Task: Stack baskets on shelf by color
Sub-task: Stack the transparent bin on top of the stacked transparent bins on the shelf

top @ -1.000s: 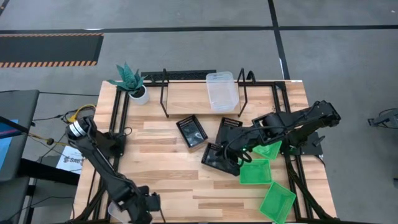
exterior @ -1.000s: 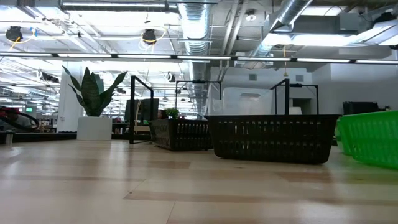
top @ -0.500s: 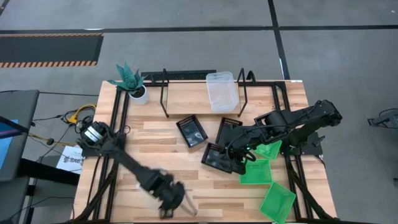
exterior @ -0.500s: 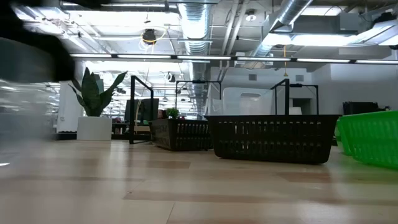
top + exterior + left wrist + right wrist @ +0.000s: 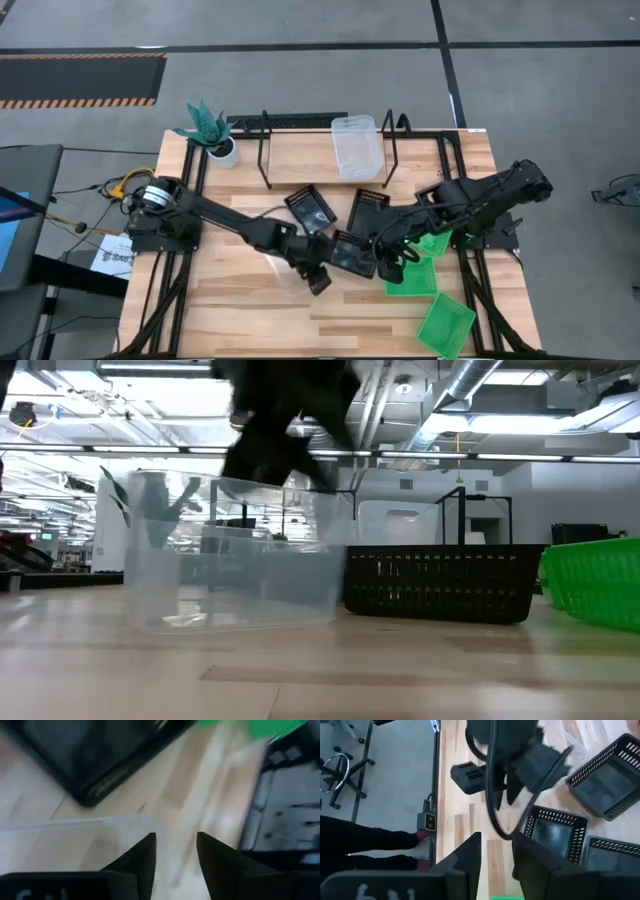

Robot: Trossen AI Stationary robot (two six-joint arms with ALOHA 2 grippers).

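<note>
- Nearest the front edge of the table, at its right corner, a green basket lies alone and tilted askew.
- Just behind it sits a second green basket; a third green basket lies farther back, partly under the right arm.
- The right hand hovers at the inner edge of the second green basket, beside a black basket. A green sliver shows at the base of this hand in its own wrist view; whether it grips anything cannot be told.
- The left arm reaches across the table from its base at the left side. The left hand is at mid-table, closed narrowly on the wall of a clear basket, whose rim meets one finger in the wrist view.
- In the low view the clear basket is low over the table and slightly tilted, just beside the black basket.
- Behind these, two more black baskets lie at angles: one left of centre, one near the shelf's right frame.
- The shelf stands along the back edge; on its board sits a clear stack.
- At the back left corner stands a potted plant.
</note>
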